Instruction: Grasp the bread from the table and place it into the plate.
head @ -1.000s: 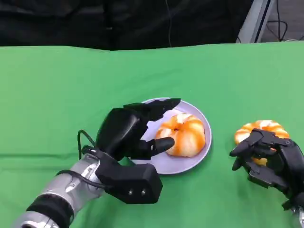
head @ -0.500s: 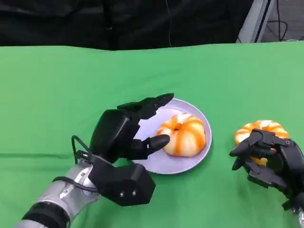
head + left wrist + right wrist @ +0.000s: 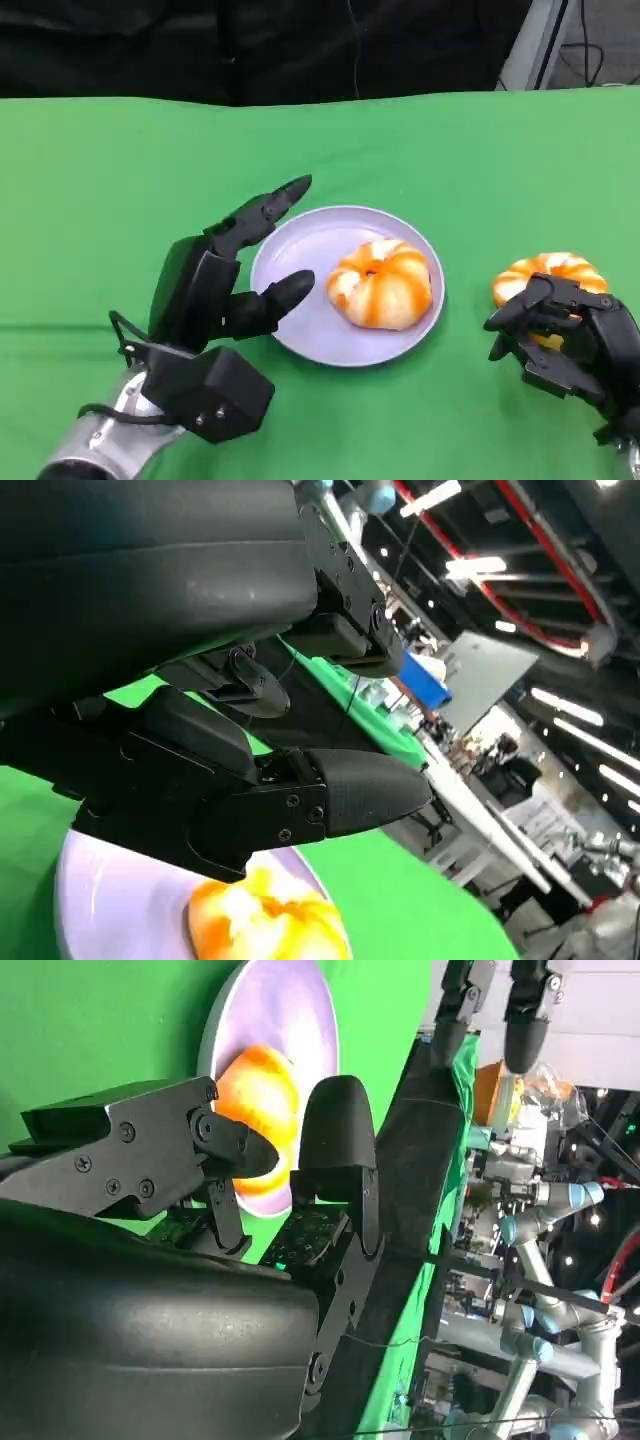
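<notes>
A lavender plate (image 3: pixel 300 250) lies mid-table with an orange-and-white striped bread (image 3: pixel 383 283) resting on its right half. My left hand (image 3: pixel 215 290) is at the plate's left rim, fingers spread and holding nothing, clear of that bread. A second striped bread (image 3: pixel 553 272) lies on the green cloth to the right. My right hand (image 3: pixel 570 335) sits just in front of it, fingers loosely curved over its near edge without gripping. The left wrist view shows the bread (image 3: pixel 265 920) on the plate (image 3: pixel 110 890) beyond my fingertips (image 3: pixel 350 790). The right wrist view shows plate (image 3: pixel 275 1010) and bread (image 3: pixel 262 1090).
Green cloth (image 3: pixel 120 180) covers the whole table, with open room behind and to the left of the plate. The table's far edge meets a dark backdrop (image 3: pixel 250 50).
My left hand has drawn back to the left, off the plate and away from the bread, which stays on the plate. The right hand has not moved.
</notes>
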You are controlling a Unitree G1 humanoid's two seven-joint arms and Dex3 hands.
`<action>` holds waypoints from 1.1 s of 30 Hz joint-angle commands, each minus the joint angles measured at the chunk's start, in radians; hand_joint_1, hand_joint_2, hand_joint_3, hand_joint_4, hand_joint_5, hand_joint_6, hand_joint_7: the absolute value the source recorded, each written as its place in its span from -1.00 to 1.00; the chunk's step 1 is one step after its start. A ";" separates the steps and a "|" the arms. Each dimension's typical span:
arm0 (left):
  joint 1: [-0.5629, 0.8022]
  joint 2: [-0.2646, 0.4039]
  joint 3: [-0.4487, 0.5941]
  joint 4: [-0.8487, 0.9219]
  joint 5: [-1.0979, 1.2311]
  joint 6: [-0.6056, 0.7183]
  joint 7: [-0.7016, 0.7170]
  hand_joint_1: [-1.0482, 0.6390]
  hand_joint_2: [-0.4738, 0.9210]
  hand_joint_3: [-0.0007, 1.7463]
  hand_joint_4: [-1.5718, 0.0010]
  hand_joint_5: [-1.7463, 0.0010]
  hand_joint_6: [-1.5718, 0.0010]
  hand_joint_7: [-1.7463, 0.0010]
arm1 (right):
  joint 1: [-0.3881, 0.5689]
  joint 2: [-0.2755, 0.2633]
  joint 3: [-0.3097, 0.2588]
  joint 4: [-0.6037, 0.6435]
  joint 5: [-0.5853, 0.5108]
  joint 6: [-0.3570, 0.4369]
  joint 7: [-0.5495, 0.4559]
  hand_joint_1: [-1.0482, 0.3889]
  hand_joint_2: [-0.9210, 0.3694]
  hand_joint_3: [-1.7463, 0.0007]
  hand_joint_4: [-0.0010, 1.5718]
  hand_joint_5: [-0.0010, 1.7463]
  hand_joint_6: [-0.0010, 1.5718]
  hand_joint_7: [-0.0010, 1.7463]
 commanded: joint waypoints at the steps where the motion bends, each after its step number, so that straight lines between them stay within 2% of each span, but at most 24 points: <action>1: 0.039 0.016 0.035 -0.030 -0.057 -0.048 -0.052 -0.72 1.00 -0.27 0.15 0.99 0.39 0.99 | -0.002 -0.015 -0.007 0.001 0.010 -0.004 0.002 0.55 -0.85 0.23 0.07 0.60 0.14 0.12; 18: 0.148 0.008 0.155 -0.132 -0.149 -0.132 -0.129 -0.65 1.00 -0.31 0.11 0.99 0.36 0.99 | 0.001 -0.019 -0.011 0.002 0.024 0.003 0.025 0.54 -0.87 0.25 0.07 0.60 0.15 0.10; 26: 0.159 -0.007 0.220 -0.050 -0.262 -0.227 -0.183 -0.58 1.00 -0.39 0.04 0.97 0.32 0.99 | 0.001 -0.026 -0.012 0.000 0.020 -0.001 0.019 0.54 -0.86 0.24 0.08 0.59 0.15 0.10; 33: 0.188 0.012 0.266 -0.031 -0.243 -0.268 -0.187 -0.55 1.00 -0.40 0.04 0.98 0.34 1.00 | -0.001 -0.023 -0.016 0.004 0.035 0.008 0.041 0.55 -0.85 0.24 0.08 0.60 0.17 0.10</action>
